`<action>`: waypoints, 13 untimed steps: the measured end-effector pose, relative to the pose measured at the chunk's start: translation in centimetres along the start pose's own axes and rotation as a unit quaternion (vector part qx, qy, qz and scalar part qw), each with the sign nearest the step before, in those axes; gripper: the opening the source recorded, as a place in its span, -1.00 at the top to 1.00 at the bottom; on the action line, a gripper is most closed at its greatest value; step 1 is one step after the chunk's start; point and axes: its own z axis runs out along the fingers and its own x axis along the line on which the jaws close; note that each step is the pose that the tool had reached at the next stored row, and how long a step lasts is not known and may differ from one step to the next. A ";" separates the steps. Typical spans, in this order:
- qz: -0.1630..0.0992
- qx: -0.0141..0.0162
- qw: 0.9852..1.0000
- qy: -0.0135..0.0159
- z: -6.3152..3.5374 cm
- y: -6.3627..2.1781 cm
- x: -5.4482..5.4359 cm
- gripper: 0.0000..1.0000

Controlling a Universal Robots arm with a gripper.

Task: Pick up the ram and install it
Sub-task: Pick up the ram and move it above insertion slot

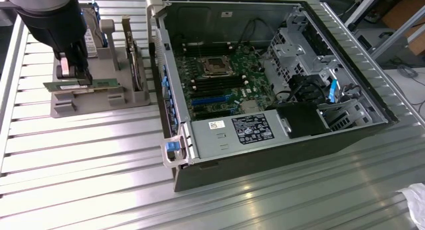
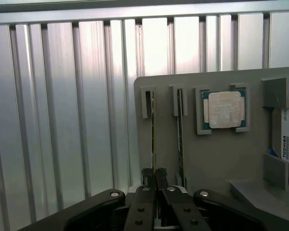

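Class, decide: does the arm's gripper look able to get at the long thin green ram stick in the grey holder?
Apparently yes: the gripper has its fingers shut on the green ram stick; nothing blocks them.

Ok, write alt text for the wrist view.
The claw is shut on the ram, seen edge-on in a grey holder. The holder carries a second stick and a square processor chip, and rests on a ribbed metal table.

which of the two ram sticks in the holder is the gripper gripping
The ram stick in the slot farther from the processor chip: the gripper is shut on it. The other ram stick, next to the chip, stands free.
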 end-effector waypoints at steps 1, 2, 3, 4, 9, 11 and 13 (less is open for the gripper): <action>0.000 0.000 1.000 0.000 -0.04 0.00 0.0 0.76; 0.000 0.000 1.000 0.000 -0.09 0.00 0.0 0.76; 0.000 0.000 1.000 0.000 -0.12 0.00 0.0 0.76; 0.000 0.000 1.000 0.000 -0.15 0.00 0.0 0.76; 0.000 0.000 1.000 0.000 -0.41 -0.01 0.0 0.76; 0.000 0.000 1.000 0.000 -0.55 -0.02 0.0 0.76; 0.000 0.000 1.000 0.000 -0.69 -0.02 0.0 0.76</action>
